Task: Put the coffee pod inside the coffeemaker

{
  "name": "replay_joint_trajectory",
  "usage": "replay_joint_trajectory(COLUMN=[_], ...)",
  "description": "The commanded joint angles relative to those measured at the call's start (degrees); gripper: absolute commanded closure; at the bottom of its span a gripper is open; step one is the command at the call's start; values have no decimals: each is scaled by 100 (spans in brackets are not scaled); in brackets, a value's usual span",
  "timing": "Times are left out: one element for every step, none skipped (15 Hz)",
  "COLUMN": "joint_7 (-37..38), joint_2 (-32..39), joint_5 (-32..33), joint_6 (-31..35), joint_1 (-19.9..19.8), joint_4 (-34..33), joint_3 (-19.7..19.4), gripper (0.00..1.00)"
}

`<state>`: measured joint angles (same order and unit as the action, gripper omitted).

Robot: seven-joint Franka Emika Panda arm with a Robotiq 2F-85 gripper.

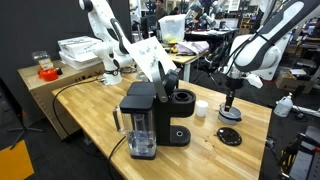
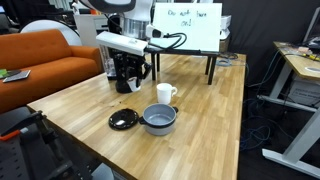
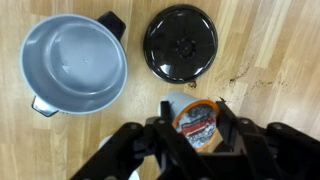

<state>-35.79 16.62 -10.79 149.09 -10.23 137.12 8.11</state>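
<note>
My gripper is shut on the coffee pod, a small pale capsule with an orange rim and a printed foil top, held tilted above bare wood. In an exterior view the gripper hangs over the right part of the table, well right of the coffeemaker. The black coffeemaker with its clear tank stands near the table's front edge. It also shows at the far end of the table in an exterior view. The pod shows as a small white shape in the gripper in one exterior view.
A grey pot and a flat black lid lie below the gripper; both show in an exterior view, pot and lid. A white cup stands between them and the coffeemaker. A second white arm is behind.
</note>
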Motion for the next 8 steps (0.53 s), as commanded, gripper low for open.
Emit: replay_joint_trajectory(joint_7=[440,490,499,479,453,441,405,369], joint_2=[-475,-558,-641,-710,-760,-819,-856,-890], joint_5=[244,249,206,134,75,17,-99,-225], joint_6=[31,35,42,48,56,67,92,104], joint_1=[163,169,155,140,127,122,101,88], joint_4=[382,444,500,540,567,592,610,621], joint_3=[-279,-315,-332,-343,-364,-384,-396,-411], gripper=[77,77,77,77,77,77,77,77])
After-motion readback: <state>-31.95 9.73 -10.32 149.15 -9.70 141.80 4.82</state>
